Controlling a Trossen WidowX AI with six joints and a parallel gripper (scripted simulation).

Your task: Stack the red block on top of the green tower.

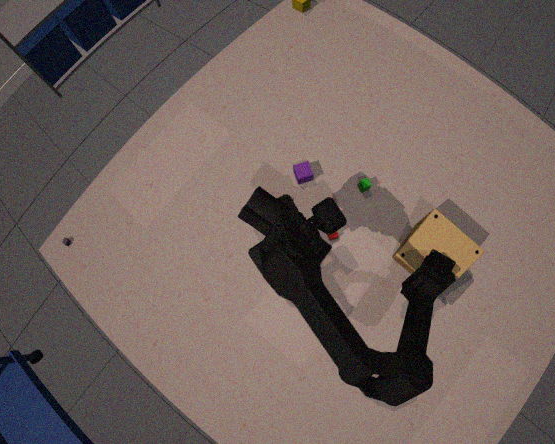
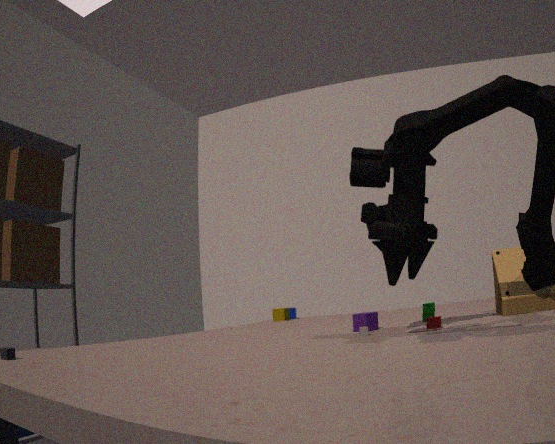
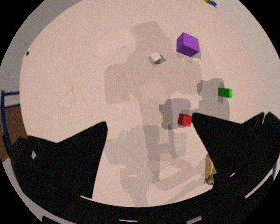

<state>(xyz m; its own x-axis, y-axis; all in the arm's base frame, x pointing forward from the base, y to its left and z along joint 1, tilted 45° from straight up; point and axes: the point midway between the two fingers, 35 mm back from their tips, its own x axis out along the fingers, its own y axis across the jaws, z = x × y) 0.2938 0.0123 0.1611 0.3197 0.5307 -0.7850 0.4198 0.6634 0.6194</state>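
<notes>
The red block lies on the table; in the top view the gripper partly covers it. The green tower stands upright a short way from the red block, apart from it. My gripper is open and empty, pointing down well above the table. In the wrist view the red block shows beside the tip of the right finger, and the green tower lies further out, beyond that finger. In the top view the fingers are hidden under the arm.
A purple block and a small white block lie near the tower. A tan wedge-shaped box stands by the arm's base. Yellow, blue and dark blocks lie far off.
</notes>
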